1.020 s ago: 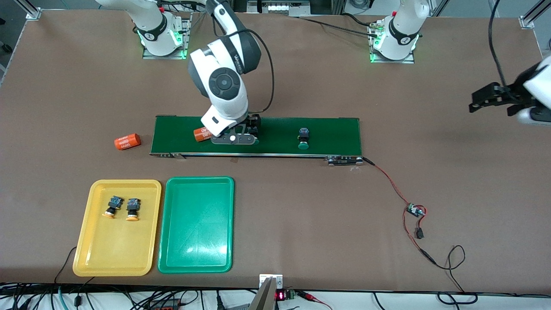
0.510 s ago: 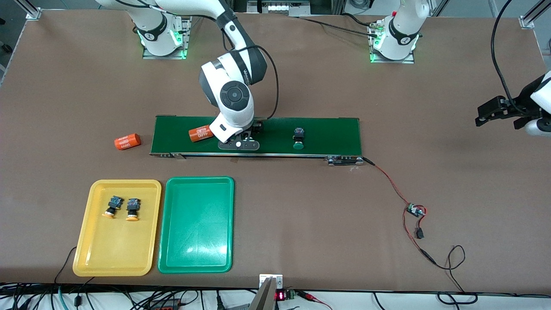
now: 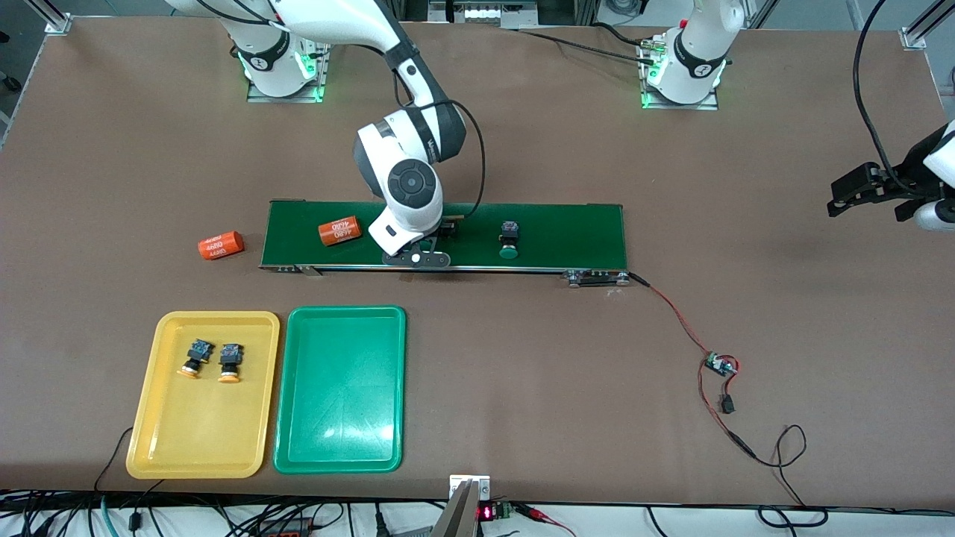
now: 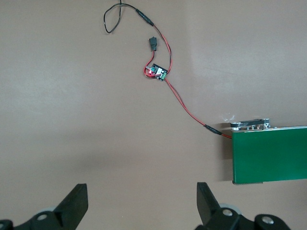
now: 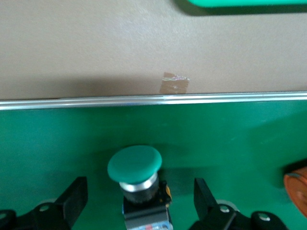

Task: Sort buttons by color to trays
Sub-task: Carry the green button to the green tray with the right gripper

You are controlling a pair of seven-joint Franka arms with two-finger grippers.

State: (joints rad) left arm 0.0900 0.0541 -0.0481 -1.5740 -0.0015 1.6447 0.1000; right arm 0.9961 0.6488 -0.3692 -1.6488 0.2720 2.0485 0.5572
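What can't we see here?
- Front view: the right arm's wrist largely hides the right gripper, over the dark-green belt, and the green-capped push-button between its open fingers.
- Right wrist view: edges cut that button's body and the orange printed cylinder.
- Left gripper waits over the brown table.

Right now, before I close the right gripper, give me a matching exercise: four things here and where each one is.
Things:
1. orange-capped buttons
2. green button in the right wrist view
3. orange cylinder off the conveyor belt
4. left gripper

Places:
A. on the belt, between the open fingers of the right gripper
B. open, over bare table toward the left arm's end
C. in the yellow tray
D. on the table beside the belt, toward the right arm's end

Pairs: 1-C, 2-A, 3-D, 4-B
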